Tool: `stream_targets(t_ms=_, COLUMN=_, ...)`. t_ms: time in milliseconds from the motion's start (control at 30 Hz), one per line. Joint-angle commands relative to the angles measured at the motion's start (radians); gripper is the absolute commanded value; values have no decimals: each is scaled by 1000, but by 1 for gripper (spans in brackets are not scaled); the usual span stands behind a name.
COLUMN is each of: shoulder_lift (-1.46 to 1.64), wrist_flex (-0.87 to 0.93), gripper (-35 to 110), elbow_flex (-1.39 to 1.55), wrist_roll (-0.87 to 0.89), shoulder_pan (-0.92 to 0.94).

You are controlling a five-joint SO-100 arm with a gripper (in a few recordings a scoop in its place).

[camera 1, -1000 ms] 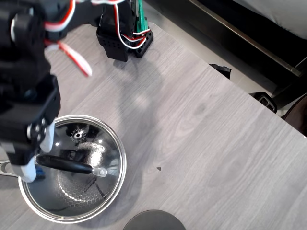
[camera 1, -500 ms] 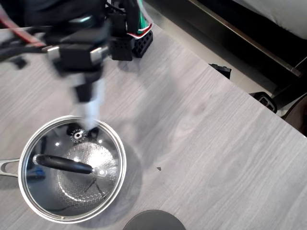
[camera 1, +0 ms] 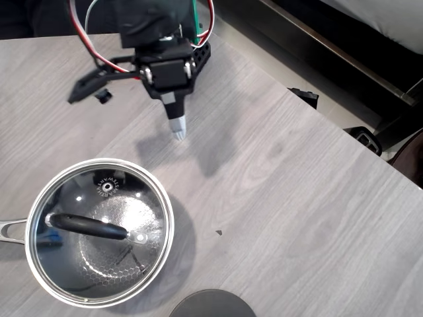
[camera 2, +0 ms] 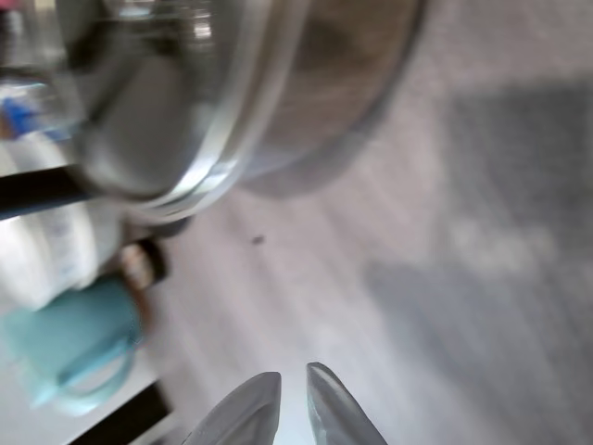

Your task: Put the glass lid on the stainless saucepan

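Note:
The glass lid point(camera 1: 99, 231) rests on the stainless saucepan point(camera 1: 164, 247) at the lower left of the overhead view, its black bar handle point(camera 1: 86, 226) lying across the middle. The honeycomb interior shows through the glass. My gripper point(camera 1: 178, 135) hangs above the bare table, up and right of the pan, well apart from it. Its pale fingertips are close together with nothing between them. In the wrist view the gripper point(camera 2: 293, 397) shows at the bottom edge, shut, and the glass lid point(camera 2: 176, 102) and saucepan point(camera 2: 343, 93) blur across the top left.
A dark grey disc point(camera 1: 211, 305) peeks in at the bottom edge right of the pan. The arm's black base point(camera 1: 173, 56) stands at the table's top. The table edge point(camera 1: 317, 109) runs diagonally at the upper right. A teal mug point(camera 2: 69, 343) shows off-table in the wrist view.
My gripper closed, came down, and swung to the right, away from the pan. The lid stays seated on the saucepan.

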Motion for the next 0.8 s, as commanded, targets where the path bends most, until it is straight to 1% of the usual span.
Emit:
stream_targets(t_ms=0, shoulder_lift=46, wrist_flex=-41, gripper=0, elbow_flex=110, wrist_roll=9, shoulder_pan=-34)
stream_targets(t_ms=167, shoulder_lift=187, wrist_flex=-35, gripper=0, elbow_flex=278, wrist_roll=37, shoulder_pan=-60)
stream_targets(t_ms=300, shoulder_lift=420, wrist_flex=3, gripper=0, elbow_flex=419, wrist_roll=28, shoulder_pan=-57)
stream_targets(t_ms=600, shoulder_lift=420, wrist_flex=-17, gripper=0, elbow_flex=520, wrist_roll=38, shoulder_pan=-41)
stream_targets(t_ms=667, shoulder_lift=420, wrist_flex=-54, gripper=0, elbow_flex=571, wrist_roll=40, shoulder_pan=-34)
stream_targets(t_ms=767, shoulder_lift=420, wrist_flex=-58, gripper=0, elbow_flex=575, wrist_roll=97, shoulder_pan=-20)
